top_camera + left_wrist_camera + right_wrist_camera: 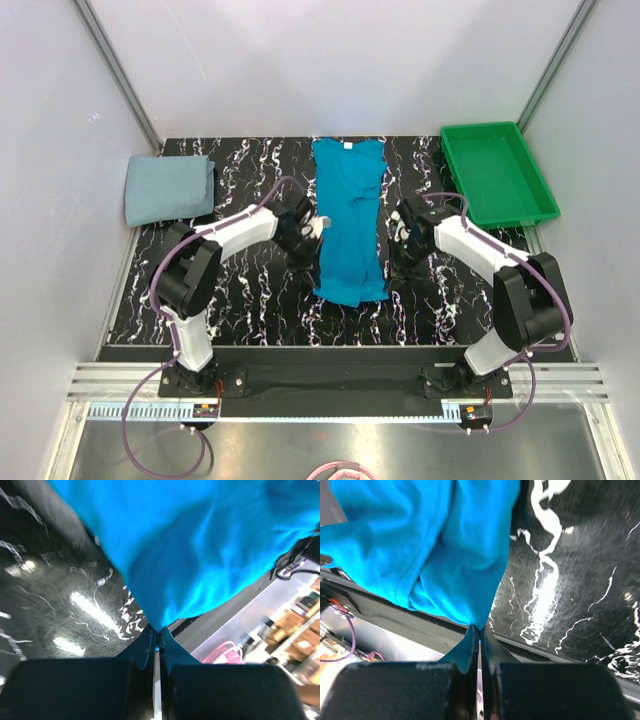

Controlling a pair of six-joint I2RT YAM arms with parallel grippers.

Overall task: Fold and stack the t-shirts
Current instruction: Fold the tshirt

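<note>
Left arm [195,275], right arm [525,300]: links were white, joints black and cylindrical, bases black. Purple cables [125,420] looped from each base. Left end effector [158,634], right end effector [480,631]: fingers were dark, matte, tapering.

Table [250,290]: black top with white marble-like veining, glossy, catching glare from the lights in the close views. White walls on the left, far and right sides.

Lying on it, three things, well apart from one another:
- Teal-blue t-shirt [350,215], centre, as a long narrow strip running far-to-near. Neckline at the far edge, hem toward the near edge. The cloth is creased, and the close views show its side edges lifted off the surface.
- Pale grey-blue t-shirt [168,188], far left corner, folded into a flat rectangle at the table's left edge.
- Green plastic tray [497,175], far right corner, sitting slightly askew.
</note>
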